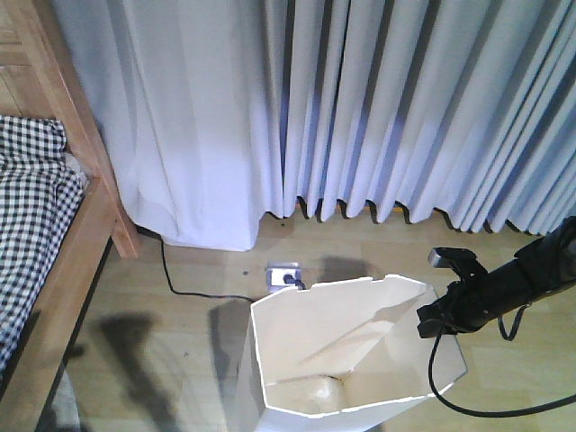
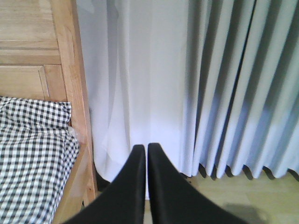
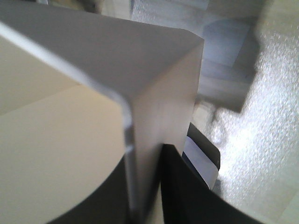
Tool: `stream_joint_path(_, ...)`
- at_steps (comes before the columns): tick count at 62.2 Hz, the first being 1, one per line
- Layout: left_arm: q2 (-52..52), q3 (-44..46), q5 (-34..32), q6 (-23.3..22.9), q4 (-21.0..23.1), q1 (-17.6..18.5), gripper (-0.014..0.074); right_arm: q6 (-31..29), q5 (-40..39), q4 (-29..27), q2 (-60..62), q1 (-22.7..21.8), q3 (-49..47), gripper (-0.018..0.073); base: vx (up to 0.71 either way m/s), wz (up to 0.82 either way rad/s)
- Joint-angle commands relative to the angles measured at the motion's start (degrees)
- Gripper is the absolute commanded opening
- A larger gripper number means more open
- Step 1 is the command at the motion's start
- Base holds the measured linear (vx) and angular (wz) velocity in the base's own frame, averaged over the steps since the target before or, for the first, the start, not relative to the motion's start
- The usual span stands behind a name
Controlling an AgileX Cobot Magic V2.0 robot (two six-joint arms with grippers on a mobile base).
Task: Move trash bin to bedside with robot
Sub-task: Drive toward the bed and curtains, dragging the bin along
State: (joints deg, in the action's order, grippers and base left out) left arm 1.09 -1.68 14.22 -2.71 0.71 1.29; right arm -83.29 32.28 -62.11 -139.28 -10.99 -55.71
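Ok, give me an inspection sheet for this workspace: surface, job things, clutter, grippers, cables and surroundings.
Surface: light wood floor.
Job's things: white trash bin stands upright, to the right of the bed frame and apart from it; checked bedding lies on the bed.
Clutter: nothing seen.
Grippers: right gripper is clamped on the bin's wall at the rim, one finger inside and one outside; left gripper is shut, empty and in the air.
Cables: black cord runs across the floor to a floor socket; arm cable hangs beside the bin.
Surroundings: pale pleated curtain.
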Motion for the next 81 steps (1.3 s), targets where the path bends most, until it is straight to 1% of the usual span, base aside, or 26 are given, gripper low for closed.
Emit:
stream_joint_path(1,0.6,-1.7,-4.2,-0.5,0.2,0.3,-0.0006,0.2,12.3,-2.3,4.3,-0.2,-0.2,-0.0006,0.23,0.04)
stream_joint_path(33,0.6,-1.7,-4.2,-0.5,0.2,0.3,-0.0006,0.2,12.3,-2.3,4.3,-0.2,-0.2,-0.0006,0.15,0.04)
stream_joint_path(81,0.6,-1.7,-4.2,-0.5,0.2,0.3,-0.0006,0.2,12.3,-2.3,4.3,-0.2,-0.2,-0.0006,0.01,0.00)
